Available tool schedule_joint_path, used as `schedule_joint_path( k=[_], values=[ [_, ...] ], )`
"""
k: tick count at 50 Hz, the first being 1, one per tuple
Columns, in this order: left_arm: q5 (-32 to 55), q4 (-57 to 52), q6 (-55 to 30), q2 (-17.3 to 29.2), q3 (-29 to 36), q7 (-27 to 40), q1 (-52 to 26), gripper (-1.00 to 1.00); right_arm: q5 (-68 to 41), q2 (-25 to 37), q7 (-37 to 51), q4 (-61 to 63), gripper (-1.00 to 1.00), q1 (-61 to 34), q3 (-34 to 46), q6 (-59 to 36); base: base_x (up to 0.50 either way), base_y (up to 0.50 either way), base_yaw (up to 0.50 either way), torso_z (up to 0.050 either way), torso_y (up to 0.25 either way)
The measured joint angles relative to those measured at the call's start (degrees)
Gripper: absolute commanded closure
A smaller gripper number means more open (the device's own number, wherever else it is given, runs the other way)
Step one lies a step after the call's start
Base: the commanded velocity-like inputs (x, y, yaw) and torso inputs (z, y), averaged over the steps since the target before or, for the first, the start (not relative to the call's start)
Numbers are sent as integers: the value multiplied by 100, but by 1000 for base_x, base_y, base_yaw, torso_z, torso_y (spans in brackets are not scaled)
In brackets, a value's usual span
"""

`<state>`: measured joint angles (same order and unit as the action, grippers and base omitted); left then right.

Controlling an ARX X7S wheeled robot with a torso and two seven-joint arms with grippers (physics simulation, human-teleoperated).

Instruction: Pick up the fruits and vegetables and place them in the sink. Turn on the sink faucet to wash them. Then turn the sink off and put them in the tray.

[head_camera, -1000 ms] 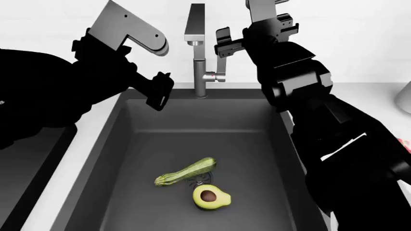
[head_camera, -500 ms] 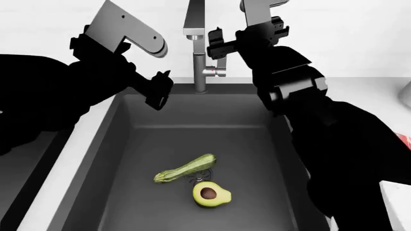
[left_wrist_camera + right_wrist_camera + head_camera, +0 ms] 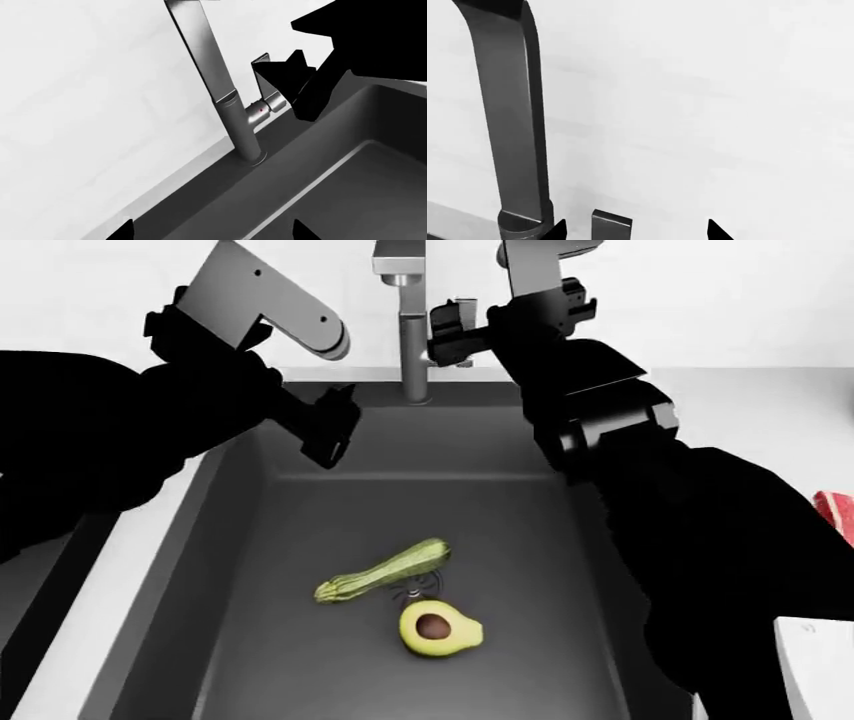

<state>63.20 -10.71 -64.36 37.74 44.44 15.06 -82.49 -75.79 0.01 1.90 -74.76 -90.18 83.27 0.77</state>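
R gripper (image 3: 451, 332) closer to lever (image 3: 265, 107), steel faucet (image 3: 411, 330) w/ tall spout

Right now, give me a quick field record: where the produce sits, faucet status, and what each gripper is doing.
zucchini: lying in the sink, beside the drain
avocado: cut face up in the sink, just next to the zucchini
faucet: no water visible
lever handle: right gripper at it; contact unclear
left gripper: over the sink's rear left corner, holding nothing visible
tray: not in view
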Motion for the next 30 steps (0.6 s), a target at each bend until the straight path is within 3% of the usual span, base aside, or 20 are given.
schedule_joint_path(
  k=[5, 30],
  values=[
    [-1, -7, 2, 4, 15, -9, -1, -100, -60, 1, -6, 6, -100, 9, 70, -30, 0, 0, 0, 0, -186],
    [7, -37, 40, 28, 44, -23, 13, -100, -204, 1, 127, 21, -100, -91, 230, -88, 0, 0, 0, 0, -16]
  ],
)
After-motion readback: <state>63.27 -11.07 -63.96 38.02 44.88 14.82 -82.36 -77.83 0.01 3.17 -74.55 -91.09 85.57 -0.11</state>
